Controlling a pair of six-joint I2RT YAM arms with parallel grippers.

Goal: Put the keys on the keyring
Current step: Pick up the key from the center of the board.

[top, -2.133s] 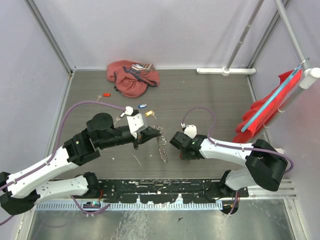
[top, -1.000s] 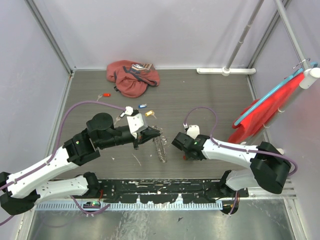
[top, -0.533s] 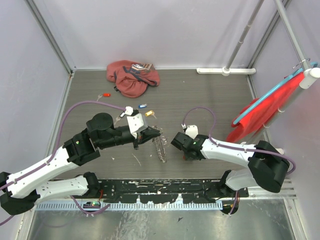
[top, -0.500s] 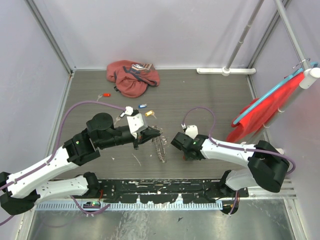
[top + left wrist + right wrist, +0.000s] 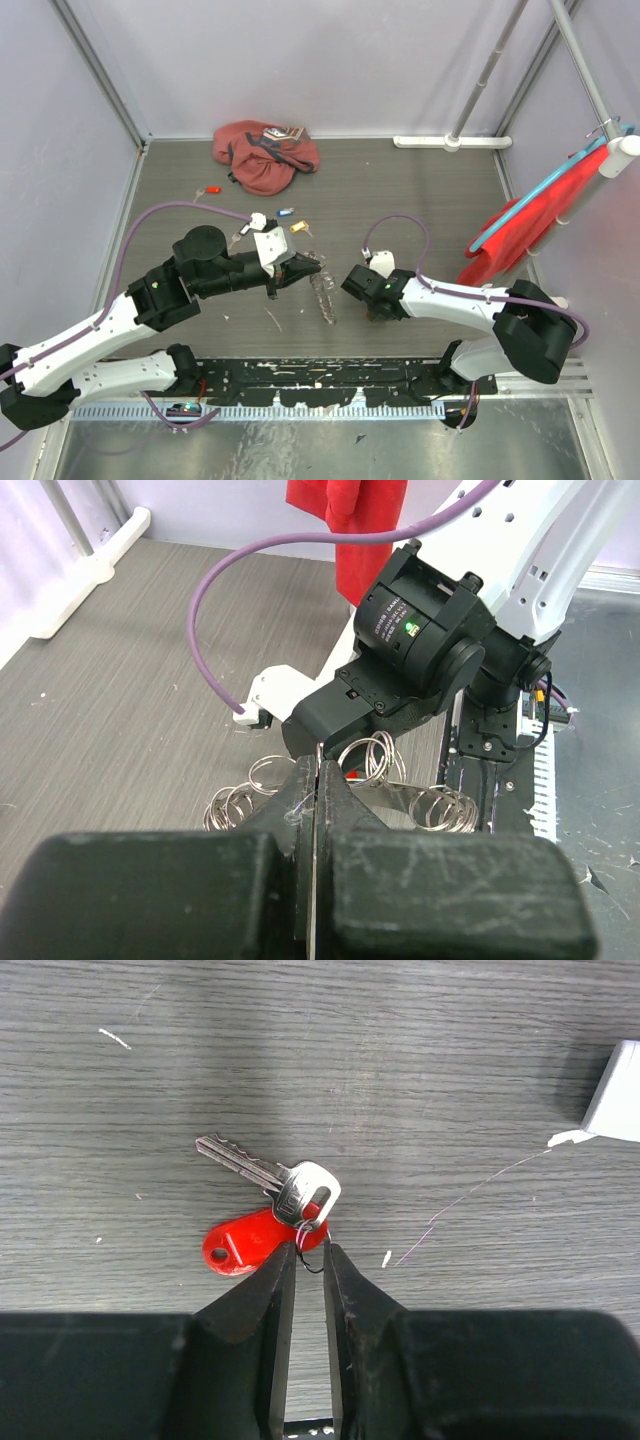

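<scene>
The key (image 5: 290, 1192) with its red tag (image 5: 243, 1241) lies flat on the counter (image 5: 450, 1080) at the tips of my right tool (image 5: 310, 1250), jaws narrowly parted with only the key's thin wire loop between them, so I'd pinch its head squarely before lifting toward the keyring (image 5: 322, 290) dangling nearby from my left tool (image 5: 317, 780), which is clamped shut on it.

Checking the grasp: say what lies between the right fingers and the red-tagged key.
Right wrist view: only a thin wire loop off the key, over bare table.
</scene>
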